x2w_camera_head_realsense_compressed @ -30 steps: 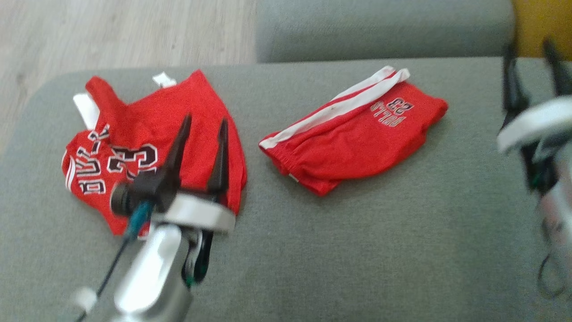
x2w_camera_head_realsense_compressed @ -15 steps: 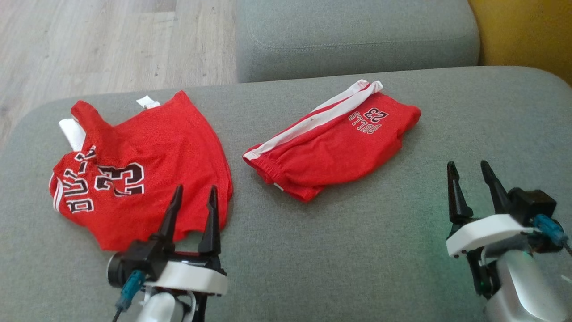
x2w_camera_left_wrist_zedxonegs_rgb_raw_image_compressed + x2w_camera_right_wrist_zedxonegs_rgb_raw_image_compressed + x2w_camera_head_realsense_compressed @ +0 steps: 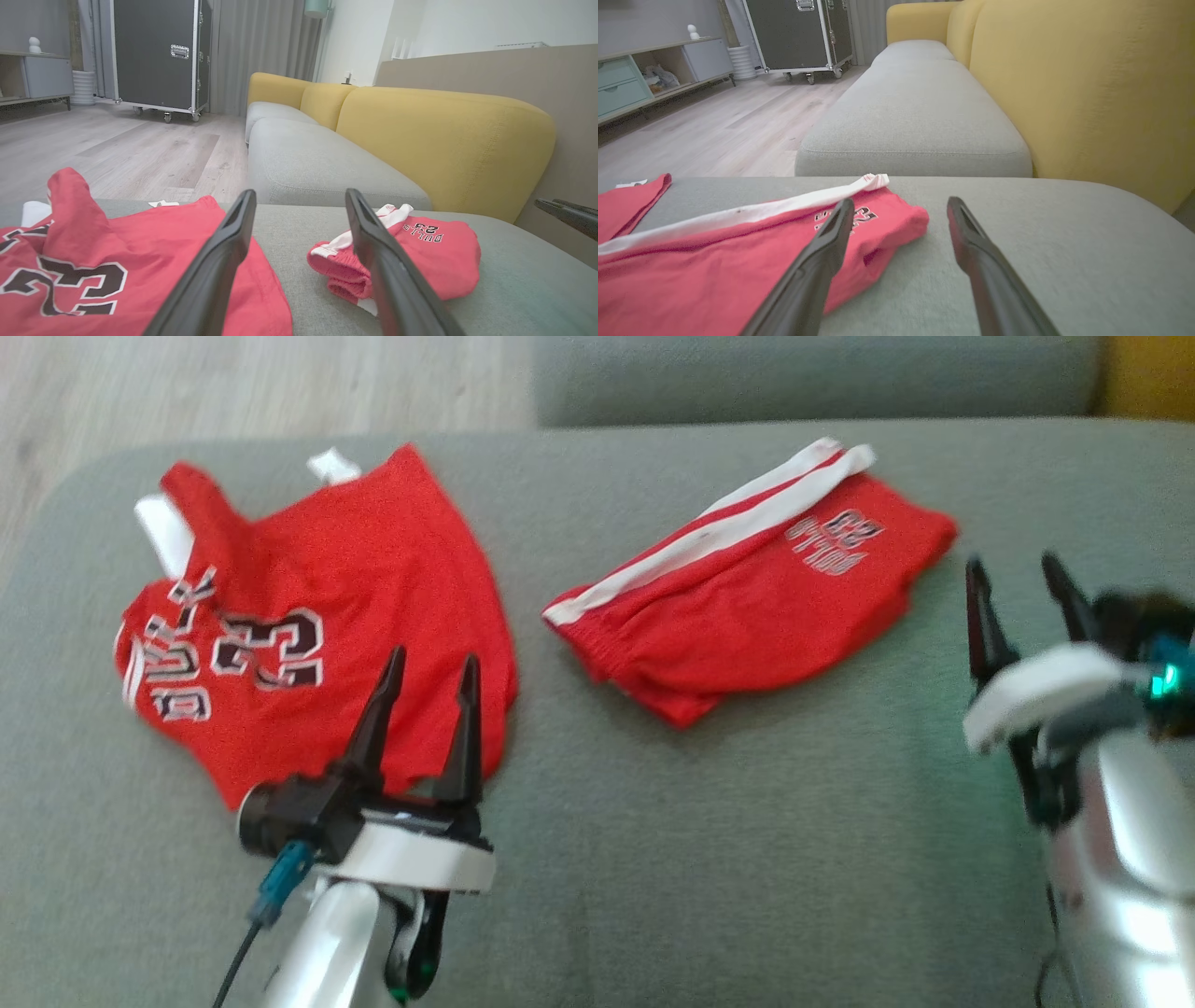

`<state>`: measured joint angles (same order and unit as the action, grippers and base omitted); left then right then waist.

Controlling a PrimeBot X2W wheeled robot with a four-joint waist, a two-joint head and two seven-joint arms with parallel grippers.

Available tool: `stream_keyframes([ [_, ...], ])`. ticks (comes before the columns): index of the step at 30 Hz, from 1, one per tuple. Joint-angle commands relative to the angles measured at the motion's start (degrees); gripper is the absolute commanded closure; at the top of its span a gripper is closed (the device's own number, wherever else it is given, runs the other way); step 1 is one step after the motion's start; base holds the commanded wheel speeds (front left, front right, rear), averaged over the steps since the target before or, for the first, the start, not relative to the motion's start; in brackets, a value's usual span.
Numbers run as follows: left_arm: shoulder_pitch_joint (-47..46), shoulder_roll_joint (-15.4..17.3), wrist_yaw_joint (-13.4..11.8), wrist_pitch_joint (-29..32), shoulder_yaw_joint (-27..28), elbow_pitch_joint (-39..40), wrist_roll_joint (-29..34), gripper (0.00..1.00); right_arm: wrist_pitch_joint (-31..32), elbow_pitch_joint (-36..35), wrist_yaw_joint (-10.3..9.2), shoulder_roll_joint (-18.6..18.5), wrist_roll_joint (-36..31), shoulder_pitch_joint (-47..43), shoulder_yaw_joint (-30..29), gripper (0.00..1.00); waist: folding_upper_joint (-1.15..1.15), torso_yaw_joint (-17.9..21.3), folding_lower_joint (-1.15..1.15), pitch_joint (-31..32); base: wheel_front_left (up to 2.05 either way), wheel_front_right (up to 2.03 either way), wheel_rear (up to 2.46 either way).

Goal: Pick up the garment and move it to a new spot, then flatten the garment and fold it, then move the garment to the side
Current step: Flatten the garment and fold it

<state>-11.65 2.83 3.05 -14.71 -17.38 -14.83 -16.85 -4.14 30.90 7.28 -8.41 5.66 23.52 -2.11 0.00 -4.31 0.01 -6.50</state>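
Observation:
Two red garments lie on the grey sofa seat [image 3: 747, 859]. A jersey with a black "23" [image 3: 308, 607] lies spread and rumpled at the left. Folded shorts with white stripes [image 3: 747, 597] lie at the centre right. My left gripper [image 3: 431, 661] is open, its fingertips over the jersey's near edge, holding nothing. My right gripper [image 3: 1013, 563] is open and empty, just right of the shorts' end. The left wrist view has its open gripper [image 3: 300, 193] between jersey [image 3: 117, 261] and shorts [image 3: 434, 252]. The right wrist view has its open gripper [image 3: 901, 201] at the shorts' [image 3: 714, 270] end.
A second grey seat cushion [image 3: 915, 116] continues beyond the seat. Yellow backrests [image 3: 444, 140] run along the right. Wooden floor [image 3: 117, 149] lies past the seat's left edge, with a black wheeled case [image 3: 156, 56] far off. Bare grey seat spreads in front of the garments.
The head view has shifted. My right gripper now stands farther up the seat, beside the shorts' right end. Both grippers stay open; the garments lie as before.

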Motion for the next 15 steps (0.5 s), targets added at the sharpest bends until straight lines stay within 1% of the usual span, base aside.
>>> stream_keyframes([
  [1,-3.2,0.07,-0.01,-0.29,0.81,1.55,-0.46,0.0,2.07,0.14,0.21,0.49,-0.06,5.02,-0.08,0.0,0.0,-3.1,-0.01,-3.53,0.0,0.0,0.0],
  [6,-5.81,0.06,-0.17,-0.29,-1.92,1.22,-1.55,0.0,6.62,9.26,0.21,-1.0,-1.78,12.88,-6.44,0.0,0.0,-7.02,-0.01,-6.6,0.0,0.0,0.0],
  [7,-5.81,0.06,-0.17,-0.29,-1.92,1.22,-1.55,0.0,6.62,9.26,0.21,-1.0,-1.78,12.88,-6.44,0.0,0.0,-7.02,-0.01,-6.6,0.0,0.0,0.0],
  [8,-6.24,0.06,-0.29,-0.29,-2.36,1.23,-1.82,0.0,7.15,11.36,0.21,-1.55,-2.42,14.3,-7.74,0.0,0.0,-7.75,-0.01,-7.04,0.0,0.0,0.0],
  [12,-7.74,0.06,-0.75,-0.29,-4.03,1.24,-2.63,0.0,8.72,19.14,0.21,-3.93,-5.85,19.13,-13.3,0.0,0.0,-10.47,-0.01,-8.82,0.0,0.0,0.0],
  [15,-8.58,0.06,-1.43,-0.29,-4.63,0.88,-3.04,0.0,9.35,23.66,0.21,-5.6,-9.68,21.83,-16.02,0.0,0.0,-11.77,-0.01,-10.05,0.0,0.0,0.0],
])
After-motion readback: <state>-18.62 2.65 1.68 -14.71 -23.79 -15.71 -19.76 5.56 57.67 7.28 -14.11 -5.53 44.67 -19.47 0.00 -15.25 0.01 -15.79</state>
